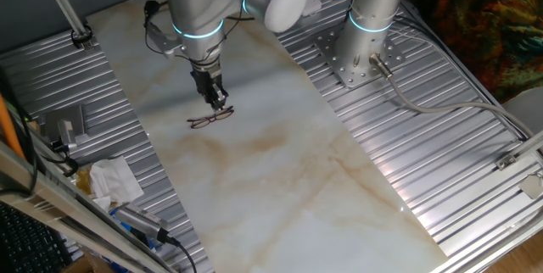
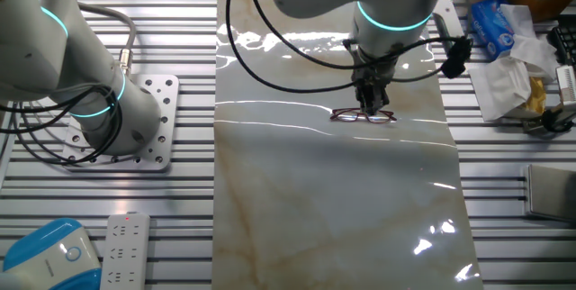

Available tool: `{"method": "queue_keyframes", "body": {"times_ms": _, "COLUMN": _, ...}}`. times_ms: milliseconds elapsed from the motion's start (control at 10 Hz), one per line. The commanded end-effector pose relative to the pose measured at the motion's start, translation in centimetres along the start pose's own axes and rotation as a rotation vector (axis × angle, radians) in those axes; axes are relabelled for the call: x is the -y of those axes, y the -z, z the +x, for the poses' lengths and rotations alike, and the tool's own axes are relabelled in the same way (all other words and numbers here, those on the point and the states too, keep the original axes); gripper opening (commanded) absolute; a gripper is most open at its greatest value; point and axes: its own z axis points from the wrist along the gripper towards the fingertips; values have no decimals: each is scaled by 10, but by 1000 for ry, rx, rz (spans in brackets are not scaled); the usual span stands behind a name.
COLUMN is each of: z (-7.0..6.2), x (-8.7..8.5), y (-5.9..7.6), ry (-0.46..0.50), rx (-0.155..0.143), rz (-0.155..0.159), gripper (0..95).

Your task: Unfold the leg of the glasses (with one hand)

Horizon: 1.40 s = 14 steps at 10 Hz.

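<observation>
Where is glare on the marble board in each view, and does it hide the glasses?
One fixed view: soft glare low on the right of the board, far from the glasses. The other fixed view: bright streaks behind the gripper; glasses stay visible.

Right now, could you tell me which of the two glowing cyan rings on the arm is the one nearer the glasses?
The ring just above the gripper, at the wrist, directly over the glasses. The other ring circles the column by the base plate, far off to the side.

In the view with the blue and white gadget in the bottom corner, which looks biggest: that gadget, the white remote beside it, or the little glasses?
1. The blue and white gadget, though it sits nearest the camera and is cut off by the frame.
2. The white remote.
3. The glasses, thin and farther away.
</observation>
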Motion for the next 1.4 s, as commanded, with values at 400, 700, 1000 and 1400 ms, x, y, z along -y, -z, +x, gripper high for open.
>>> {"method": "queue_keyframes", "body": {"times_ms": 400, "z": -1, "x": 0, "y": -9, "ry": 14, "rx": 20, "rz": 6, "gripper": 190}}
{"method": "queue_keyframes", "body": {"times_ms": 700, "z": -17, "x": 4, "y": -7, "ry": -8, "rx": 5, "rz": 3, "gripper": 190}}
{"method": "queue_keyframes", "body": {"times_ms": 1000, "z": -31, "x": 10, "y": -4, "ry": -2, "rx": 2, "rz": 2, "gripper": 190}}
{"method": "queue_keyframes", "body": {"times_ms": 1400, "z": -48, "x": 17, "y": -7, "ry": 5, "rx": -4, "rz": 1, "gripper": 190}}
